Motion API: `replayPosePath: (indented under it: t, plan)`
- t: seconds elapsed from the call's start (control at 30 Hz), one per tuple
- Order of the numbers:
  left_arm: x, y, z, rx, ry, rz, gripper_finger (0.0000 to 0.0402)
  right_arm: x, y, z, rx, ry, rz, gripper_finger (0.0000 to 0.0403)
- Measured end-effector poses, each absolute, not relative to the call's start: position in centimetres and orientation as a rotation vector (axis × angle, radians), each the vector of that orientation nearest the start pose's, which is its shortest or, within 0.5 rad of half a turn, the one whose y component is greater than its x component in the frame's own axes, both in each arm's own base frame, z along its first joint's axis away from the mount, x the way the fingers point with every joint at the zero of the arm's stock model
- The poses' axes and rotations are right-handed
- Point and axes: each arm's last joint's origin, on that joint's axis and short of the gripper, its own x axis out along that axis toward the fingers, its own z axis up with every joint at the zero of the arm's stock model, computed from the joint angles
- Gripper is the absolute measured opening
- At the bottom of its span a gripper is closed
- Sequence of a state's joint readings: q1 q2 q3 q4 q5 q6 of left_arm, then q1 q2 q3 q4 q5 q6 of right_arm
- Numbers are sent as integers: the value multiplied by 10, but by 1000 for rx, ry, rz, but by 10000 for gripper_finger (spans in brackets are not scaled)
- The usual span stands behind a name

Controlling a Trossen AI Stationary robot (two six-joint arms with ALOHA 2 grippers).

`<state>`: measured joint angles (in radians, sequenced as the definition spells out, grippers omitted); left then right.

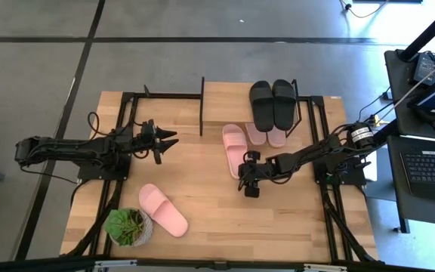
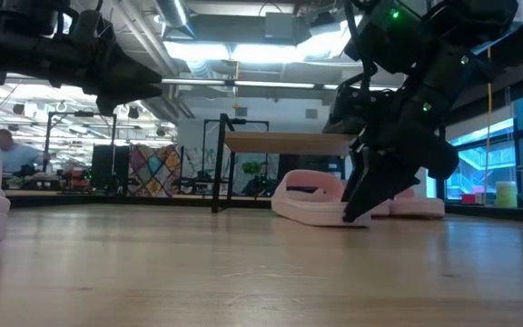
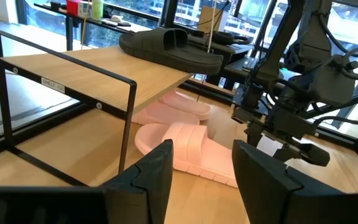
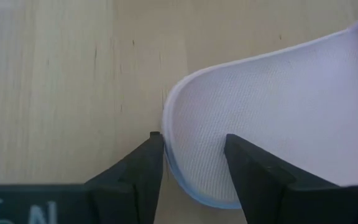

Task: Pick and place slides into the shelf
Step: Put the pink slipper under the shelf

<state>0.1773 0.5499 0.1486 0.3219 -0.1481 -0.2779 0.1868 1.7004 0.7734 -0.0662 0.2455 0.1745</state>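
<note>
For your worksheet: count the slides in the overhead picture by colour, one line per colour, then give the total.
Pink slides: 4 (two partly tucked under the shelf)
Black slides: 2, on top of the shelf
Total: 6

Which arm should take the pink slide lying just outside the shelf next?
The right: the right gripper is already open at the pink slide heel, while the left gripper is farther away.

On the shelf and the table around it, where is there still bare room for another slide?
The shelf top is bare beside the black slides. Under it, room shows beside two tucked pink slides. Table is bare in front of the right claw, whose fingers straddle the pink slide's end. The near corner is crowded by plant and loose pink slide.
</note>
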Motion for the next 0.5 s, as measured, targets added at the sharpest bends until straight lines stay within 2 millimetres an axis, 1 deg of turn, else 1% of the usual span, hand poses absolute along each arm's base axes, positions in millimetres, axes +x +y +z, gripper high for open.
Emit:
replayPosePath:
  t: [0.07,0.17,0.5]
  plan:
    - [137,29,193,-276,33,334,157,298,49,125,-53,960,-138,173]
    - [137,29,193,-276,34,334,157,298,49,125,-51,959,-139,152]
    - [137,29,193,-276,34,334,157,299,50,125,-46,949,-137,24]
